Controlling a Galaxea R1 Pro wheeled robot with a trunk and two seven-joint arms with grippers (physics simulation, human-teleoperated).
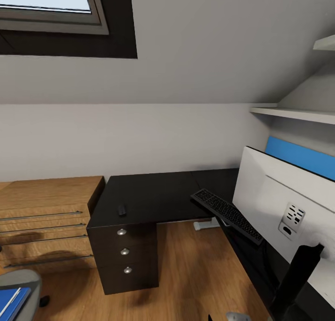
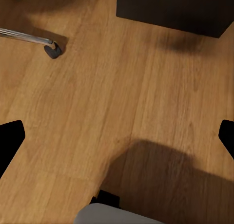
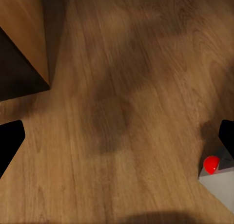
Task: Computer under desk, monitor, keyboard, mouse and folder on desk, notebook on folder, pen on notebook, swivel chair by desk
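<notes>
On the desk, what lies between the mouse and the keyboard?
Nothing: in the head view, bare black desktop separates the small black mouse from the black keyboard lying beside the white-backed monitor.

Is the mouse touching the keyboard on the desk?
Apart. The head view shows the mouse near the desk's left edge, with bare desktop between it and the keyboard.

We see a matt black desk (image 1: pixel 158 195) with dull round metal knobs (image 1: pixel 122 232) on its drawers. The floor (image 1: pixel 195 265) is warm wood plank, satin sheen. The dresser (image 1: pixel 46 204) beside it is wood-grain with thin brushed-metal handles (image 1: pixel 42 215). The keyboard (image 1: pixel 228 214) looks like matt black plastic. The monitor (image 1: pixel 274 195) back is smooth pale plastic. The walls are flat matt.
</notes>
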